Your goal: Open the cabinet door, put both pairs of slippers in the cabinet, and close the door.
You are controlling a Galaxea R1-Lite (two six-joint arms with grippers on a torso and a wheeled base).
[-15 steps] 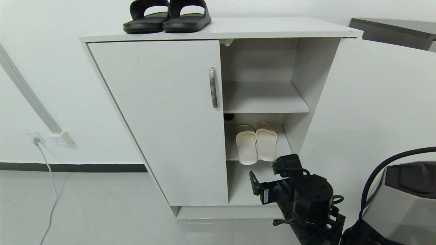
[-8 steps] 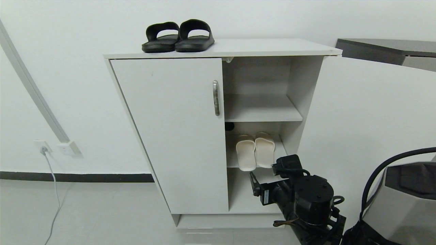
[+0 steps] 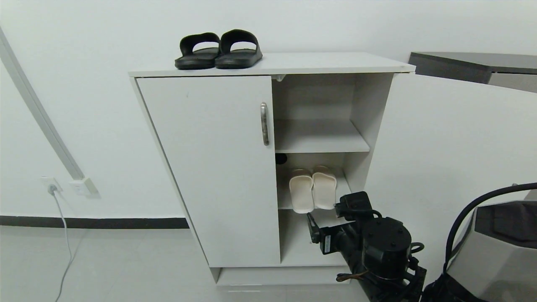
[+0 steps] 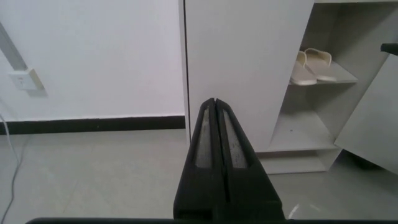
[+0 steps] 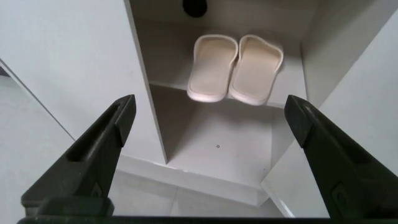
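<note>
Camera's pulled back from the cabinet [image 3: 209, 167], slippers haven't budged.
The cream slippers [image 3: 312, 188] sit on the middle shelf [image 3: 283, 199], black slippers [image 3: 219, 49] on top; right gripper [image 3: 324, 212] wide open, left gripper [image 4: 215, 109] pinched closed.

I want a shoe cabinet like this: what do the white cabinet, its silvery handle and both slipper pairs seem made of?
White cabinet: likely laminated board, matte; flat, even panels. Silvery bar handle: apparently brushed metal; dull sheen. Black slippers on top and cream slippers on the shelf: probably moulded foam or rubber; one-piece, matte.
</note>
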